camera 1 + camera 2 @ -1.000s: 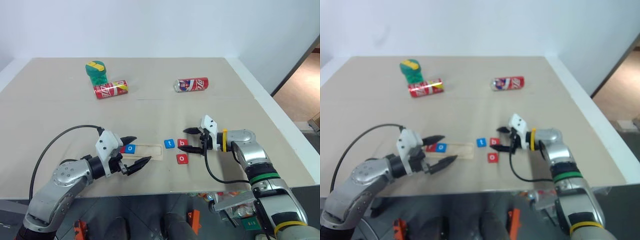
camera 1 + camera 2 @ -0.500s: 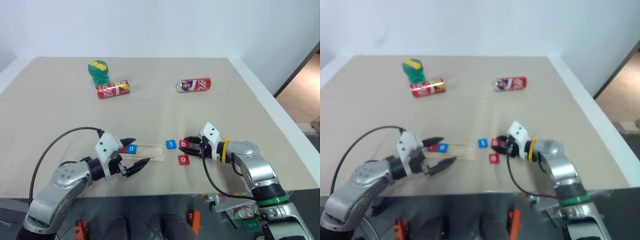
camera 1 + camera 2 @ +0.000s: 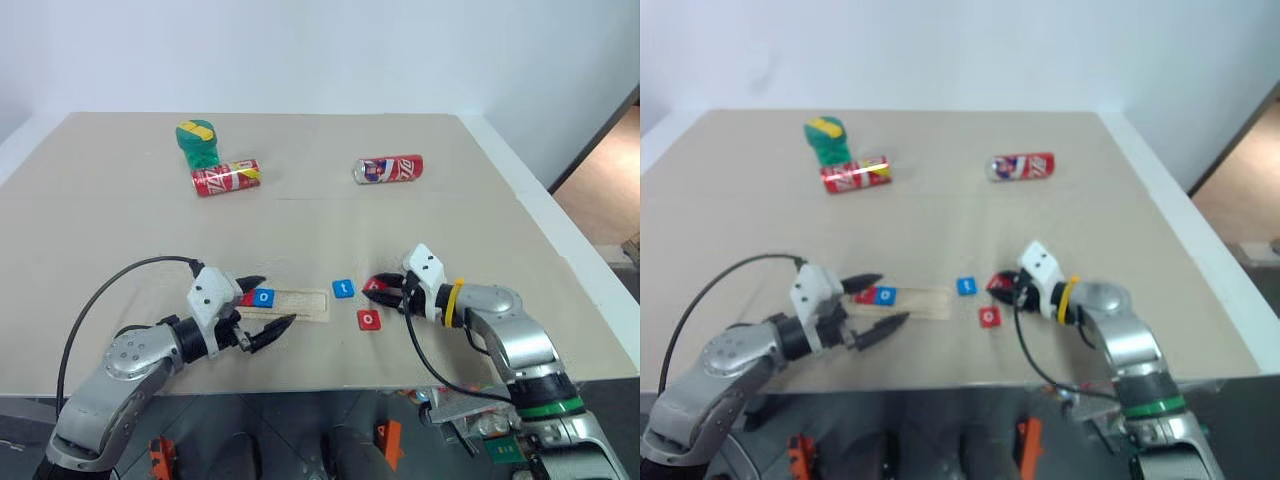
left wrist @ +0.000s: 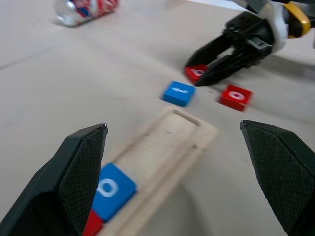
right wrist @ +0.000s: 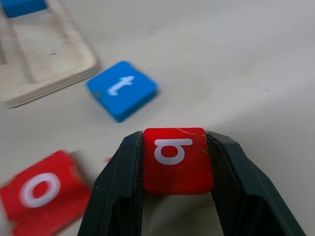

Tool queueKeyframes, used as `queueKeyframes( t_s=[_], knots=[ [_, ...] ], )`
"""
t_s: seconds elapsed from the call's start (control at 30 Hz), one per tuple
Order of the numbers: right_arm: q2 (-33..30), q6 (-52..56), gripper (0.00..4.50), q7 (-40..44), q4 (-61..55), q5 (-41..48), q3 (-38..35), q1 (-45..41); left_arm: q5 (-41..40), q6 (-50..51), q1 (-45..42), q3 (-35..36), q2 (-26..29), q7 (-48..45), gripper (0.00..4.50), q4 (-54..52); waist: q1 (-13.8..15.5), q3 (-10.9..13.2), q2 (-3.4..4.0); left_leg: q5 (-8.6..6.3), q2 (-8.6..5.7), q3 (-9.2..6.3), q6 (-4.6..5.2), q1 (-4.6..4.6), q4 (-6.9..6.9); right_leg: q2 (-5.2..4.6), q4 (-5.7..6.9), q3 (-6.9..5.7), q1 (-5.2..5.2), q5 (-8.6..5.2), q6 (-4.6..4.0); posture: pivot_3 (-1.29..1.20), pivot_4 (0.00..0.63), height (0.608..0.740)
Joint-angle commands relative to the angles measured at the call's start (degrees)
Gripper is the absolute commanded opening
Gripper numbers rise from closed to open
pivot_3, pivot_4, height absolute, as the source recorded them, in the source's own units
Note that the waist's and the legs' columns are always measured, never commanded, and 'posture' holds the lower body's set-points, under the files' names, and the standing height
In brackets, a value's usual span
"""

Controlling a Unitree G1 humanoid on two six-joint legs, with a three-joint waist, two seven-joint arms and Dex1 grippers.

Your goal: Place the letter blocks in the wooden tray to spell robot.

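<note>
My right gripper is shut on the red b block, which sits squarely between its fingers just over the table. The blue t block lies beside it toward the wooden tray. Just in front lies a red o block. In the tray's left end sit a blue o block and a red block, whose letter is hidden. My left gripper hovers open over that left end, holding nothing.
Two red soda cans lie at the back of the table. A green object with yellow stripes stands beside the left can. The table's front edge runs close below the tray.
My right gripper went from open around the red b block to shut on it. The left gripper stayed open by the tray.
</note>
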Motion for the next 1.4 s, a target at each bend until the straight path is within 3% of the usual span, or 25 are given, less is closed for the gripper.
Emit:
queueKeyframes(
  t_s=[0.03, 0.17, 0.3, 0.43, 0.53, 1.4],
  knots=[
    [0.54, 1.52, 1.54, 2.13, -1.73, 0.95, 1.40, -10.46, 0.89, -4.26, 3.11, 5.79, -0.87, 2.30, 4.50, -0.89, -0.42, 0.10, 0.04, 0.00, 0.05, 0.04, 0.00, 0.01, -0.01, 0.05, 0.00, 0.05, -0.05, 0.01, -0.02, 0.00, 0.150, 0.740],
    [3.63, 6.90, 1.54, 4.28, -6.53, 1.15, 7.77, -16.51, -0.60, -7.33, 9.44, 9.89, -1.14, 0.79, 4.50, -1.39, -1.05, 0.07, -0.03, -0.03, 0.22, 0.11, 0.00, 0.04, -0.28, 0.20, 0.00, 0.12, -0.18, 0.15, 0.11, 0.00, 0.150, 0.740],
    [6.82, 11.98, 1.54, 4.07, -9.73, 1.07, 13.09, -17.96, -3.96, -8.04, 12.69, 13.21, -0.28, -1.99, 4.50, -1.47, -0.07, 0.02, -0.12, -0.26, 0.44, -0.25, -0.34, -0.12, -0.34, 0.26, 0.05, -0.39, -0.16, -0.34, -0.32, 0.00, 0.150, 0.740],
    [10.61, 12.00, 1.54, 3.50, -7.34, -0.67, 18.17, -19.00, -5.20, -8.55, 13.87, 15.62, 1.45, -4.63, 4.50, 0.25, 0.21, 0.02, -0.10, -0.29, 0.41, -0.51, -0.40, -1.03, -0.25, 0.20, 0.16, -0.73, -0.86, -0.31, -0.57, 0.00, 0.150, 0.740],
    [11.92, 10.44, 1.54, 3.09, -3.48, -2.41, 20.02, -19.89, -5.23, -8.78, 13.63, 15.88, 2.05, -5.66, 4.50, 1.05, 0.19, 0.02, -0.10, -0.33, 0.29, -0.64, -0.46, -1.18, -0.15, 0.10, 0.14, -0.84, -0.92, -0.30, -0.55, 0.00, 0.150, 0.740],
    [14.95, 14.32, 1.54, 0.32, -6.19, -4.39, 23.40, -15.22, -4.48, -8.35, 13.10, 12.32, 1.77, -6.31, 4.50, 0.17, 0.19, 0.02, -0.10, -0.31, 0.55, -0.76, -0.48, -1.17, 0.12, 0.31, 0.20, -1.36, -0.82, -0.16, -0.80, 0.00, 0.150, 0.740]
  ],
)
